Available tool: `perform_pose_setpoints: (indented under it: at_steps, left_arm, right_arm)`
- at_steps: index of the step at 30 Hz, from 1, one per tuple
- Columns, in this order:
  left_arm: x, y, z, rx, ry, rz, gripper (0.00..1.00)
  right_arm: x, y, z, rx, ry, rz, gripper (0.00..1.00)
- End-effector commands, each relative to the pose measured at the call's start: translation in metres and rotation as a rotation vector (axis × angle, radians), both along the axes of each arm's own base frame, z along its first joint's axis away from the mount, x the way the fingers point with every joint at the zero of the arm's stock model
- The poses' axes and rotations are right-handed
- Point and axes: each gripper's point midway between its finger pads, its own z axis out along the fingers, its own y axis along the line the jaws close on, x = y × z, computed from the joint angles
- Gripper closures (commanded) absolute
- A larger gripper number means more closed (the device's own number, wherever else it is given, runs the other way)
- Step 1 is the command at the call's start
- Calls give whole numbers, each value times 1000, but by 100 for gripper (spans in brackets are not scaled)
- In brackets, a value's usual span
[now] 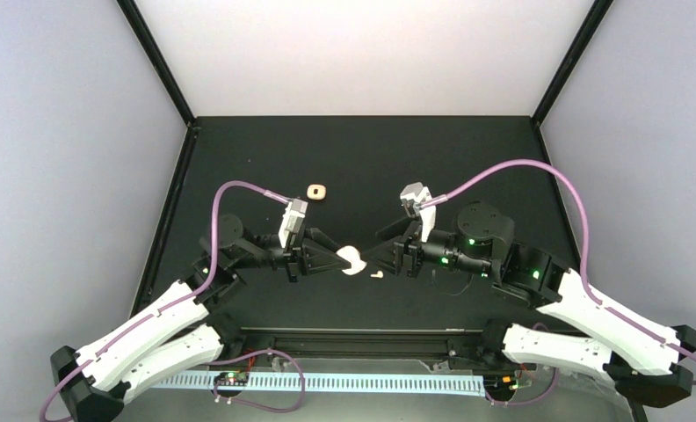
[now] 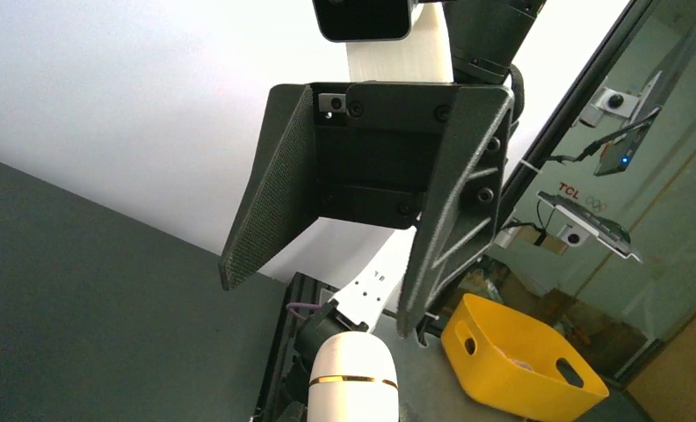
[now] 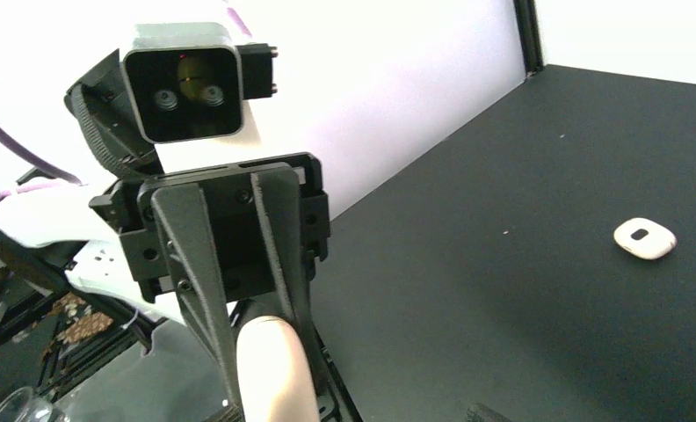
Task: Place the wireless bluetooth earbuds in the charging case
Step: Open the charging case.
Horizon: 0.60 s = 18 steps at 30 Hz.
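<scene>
The only legible writing is "TCL", red letters above a dark device (image 2: 582, 215) behind the glass in the left wrist view. Small marks on the white arm link there are too tiny to read. A yellow bin (image 2: 520, 360) sits below that device, cut off by the frame's lower edge.

The left gripper (image 1: 337, 260) is clamped on the charging case (image 1: 353, 261), a white rounded shell with a thin gold band across it in the left wrist view. The top view shows a dark notch on its right side, but I cannot tell whether the lid is up. The right wrist view shows only the case's pale end poking out between the two dark fingers.

The right gripper (image 2: 316, 303) faces it with its fingers spread wide and nothing between them. One earbud (image 1: 376, 274) lies on the black surface (image 1: 371, 149), just beside the case and under the right gripper's tips (a white speck, shape not clear). No other earbuds can be made out.

A second case (image 3: 645, 237), cream with a dark opening in its middle, lies flat well apart from both grippers, toward the far left.
</scene>
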Motion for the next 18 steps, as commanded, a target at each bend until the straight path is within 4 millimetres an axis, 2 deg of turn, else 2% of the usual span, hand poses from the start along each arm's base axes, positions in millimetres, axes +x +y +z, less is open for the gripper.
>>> perform_pose_setpoints:
  at_steps: [1,10,18]
  left_arm:
    - [-7,3,11,-34,-31,-23,98]
    - [-8,3,14,-40,-37,-29,98]
    - [-12,4,16,-48,-42,-49,98]
  right_arm:
    - [-12,8,14,18,-28,81,35]
    - [-8,16,-3,-58,-10,71,35]
    - [12,6,-19,-116,8,-55,38]
